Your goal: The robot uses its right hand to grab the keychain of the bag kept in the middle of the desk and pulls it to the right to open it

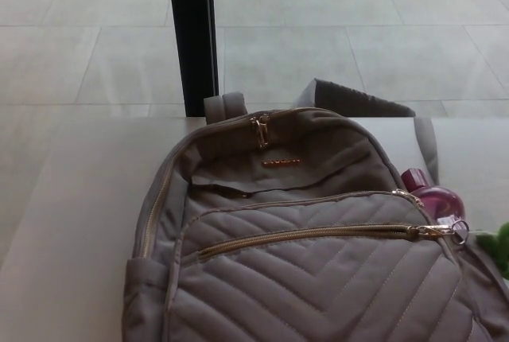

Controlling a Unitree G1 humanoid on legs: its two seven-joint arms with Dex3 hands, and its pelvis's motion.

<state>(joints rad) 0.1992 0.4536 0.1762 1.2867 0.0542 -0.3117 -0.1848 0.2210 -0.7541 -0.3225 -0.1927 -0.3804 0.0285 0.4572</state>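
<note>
— In the middle of the pale grey worktop point(71, 223), what lies there?

— A taupe quilted fabric backpack point(318, 278), flat on its back, its top handle point(224, 106) towards the far edge. The gold zip of the front pocket point(310, 235) runs across it, closed along what shows, with the slider at its right end.

— And the keychain?

— A small silver ring point(460, 231) hangs from that slider, at the bag's right side, just below a pink plastic bottle point(433, 193) tucked in the side pocket. Something green point(499, 246) sits at the right edge of the view.

— The hands?

— Neither hand shows, so I cannot tell whether fingers are apart or together. Behind the worktop a black post point(192, 36) rises from the tiled floor point(358, 32).
</note>
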